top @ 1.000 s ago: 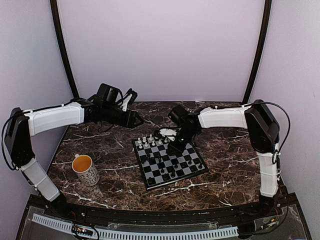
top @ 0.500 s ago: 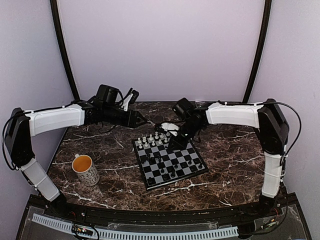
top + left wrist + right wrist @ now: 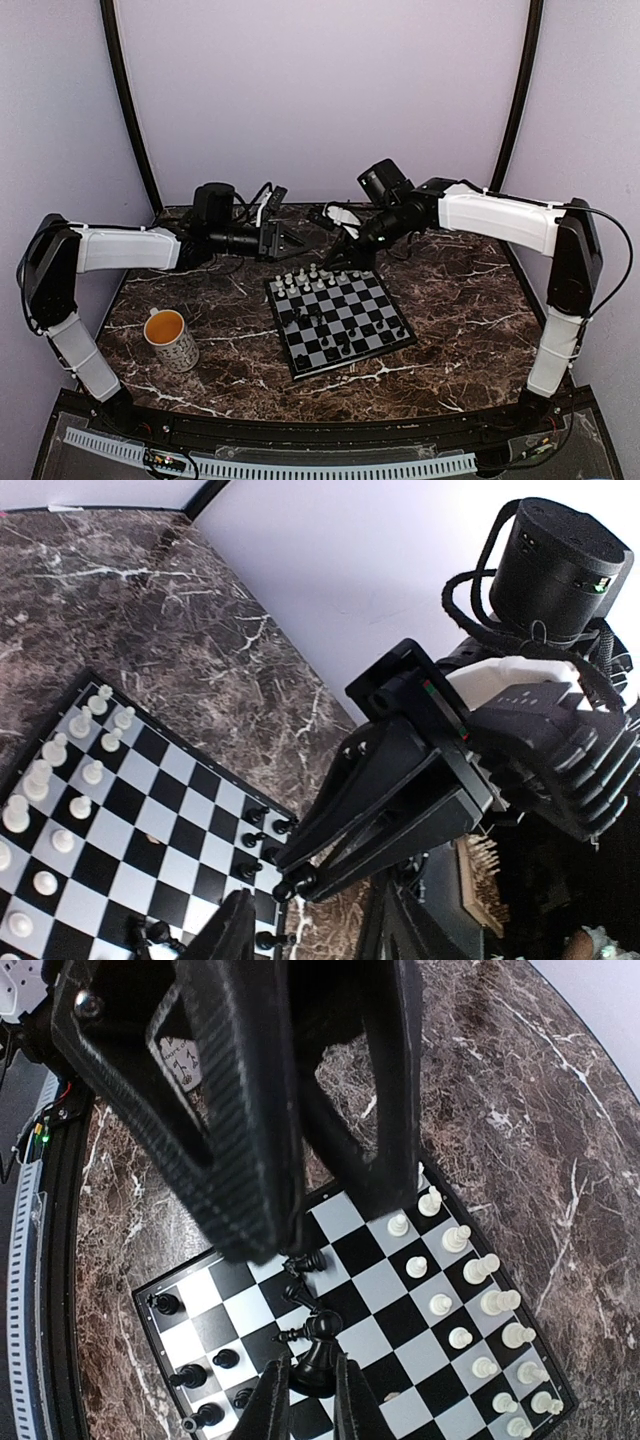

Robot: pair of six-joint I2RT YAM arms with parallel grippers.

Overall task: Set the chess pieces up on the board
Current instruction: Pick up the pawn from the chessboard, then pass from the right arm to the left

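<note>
The right gripper (image 3: 311,1378) pinches a black piece (image 3: 318,1352) high above the board (image 3: 355,358), I'd guess to clear the other chess pieces (image 3: 302,281), while the left gripper (image 3: 286,240) hovers alongside, fingers spread.

Bright, soft, even light; faint shadows, wrist views distorted.

The tabletop (image 3: 460,300) is dark brown marble run through with white veins, its near edge bounded by a black rail; two things lie directly on it; a small chessboard (image 3: 357,356) with black and pale checks and a dark rim sits about the middle, turned askew so that no side runs parallel to the table's edges; a white patterned mug (image 3: 172,340) with a yellow inside stands upright near the left edge, toward the near-left corner, well apart from the chessboard.
</note>
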